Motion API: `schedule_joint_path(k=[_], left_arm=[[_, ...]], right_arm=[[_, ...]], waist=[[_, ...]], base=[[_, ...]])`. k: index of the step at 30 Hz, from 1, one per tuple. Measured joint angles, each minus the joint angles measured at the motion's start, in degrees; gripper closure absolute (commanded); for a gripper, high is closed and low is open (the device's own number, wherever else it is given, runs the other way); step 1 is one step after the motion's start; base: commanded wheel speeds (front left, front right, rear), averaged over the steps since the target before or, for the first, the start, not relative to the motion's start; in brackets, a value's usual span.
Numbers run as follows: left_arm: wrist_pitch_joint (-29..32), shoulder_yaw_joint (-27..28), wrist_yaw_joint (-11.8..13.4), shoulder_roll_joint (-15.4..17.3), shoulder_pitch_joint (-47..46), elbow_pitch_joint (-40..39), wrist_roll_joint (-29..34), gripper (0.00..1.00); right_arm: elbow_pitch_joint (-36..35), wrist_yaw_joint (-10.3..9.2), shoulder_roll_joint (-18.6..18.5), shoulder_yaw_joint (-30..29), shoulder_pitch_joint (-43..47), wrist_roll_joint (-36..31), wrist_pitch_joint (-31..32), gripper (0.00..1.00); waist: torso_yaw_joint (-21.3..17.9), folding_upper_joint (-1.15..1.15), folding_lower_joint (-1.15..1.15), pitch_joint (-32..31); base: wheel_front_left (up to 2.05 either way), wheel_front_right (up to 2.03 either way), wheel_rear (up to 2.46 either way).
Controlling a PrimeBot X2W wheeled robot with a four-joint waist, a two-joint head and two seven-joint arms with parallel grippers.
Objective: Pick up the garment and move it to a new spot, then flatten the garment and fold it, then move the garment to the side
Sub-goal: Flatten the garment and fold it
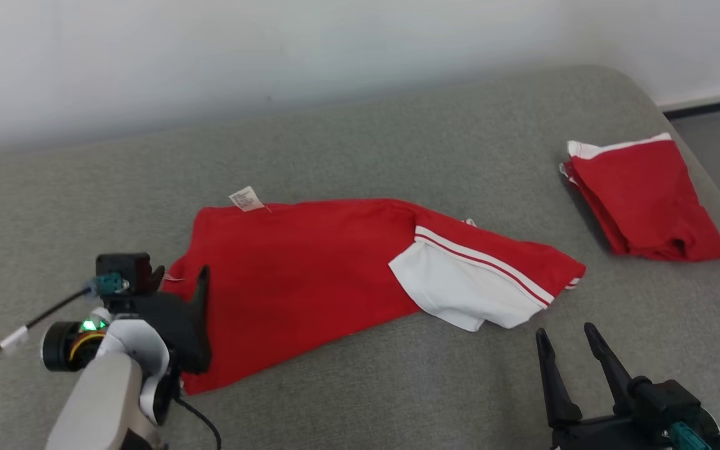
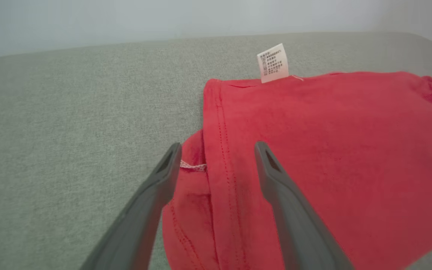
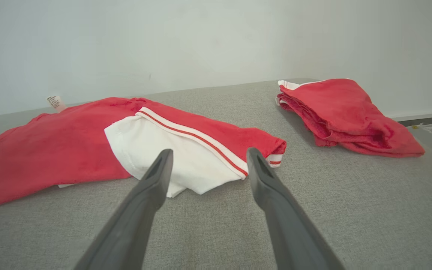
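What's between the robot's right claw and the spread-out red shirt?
Nothing but a bare strip of grey cushion separates the right gripper from the garment; the head view shows it best.

Even, soft, bright light; faint shadows; wrist views hazy, wide-angle bend toward edges.

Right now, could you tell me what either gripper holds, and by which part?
Nothing is held: left gripper open over the hem of the garment, right gripper open short of it.
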Motion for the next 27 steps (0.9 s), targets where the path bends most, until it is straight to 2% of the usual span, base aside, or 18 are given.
schedule_joint_path(k=[11,26,27], left_arm=[[6.4,-0.1,0.0,1.0,-3.8,2.7,-2.4,0.0],[7.9,-1.6,-0.2,0.7,-3.3,0.5,-3.8,0.0],[7.9,-1.8,-0.2,0.6,-3.2,0.4,-4.2,0.28]], right_arm=[[2.3,0.0,0.3,0.0,-1.6,0.5,-1.5,0.0],[3.3,0.0,0.4,-0.1,-2.2,0.5,-1.8,0.0],[3.3,0.0,0.4,-0.1,-2.2,0.5,-1.6,0.0]], waist=[[-3.9,0.0,0.01,4.0],[-3.3,0.0,0.0,2.9],[-3.3,0.0,-0.01,2.9]], base=[[0.0,0.0,0.0],[0.0,0.0,0.0],[0.0,0.0,0.0]])
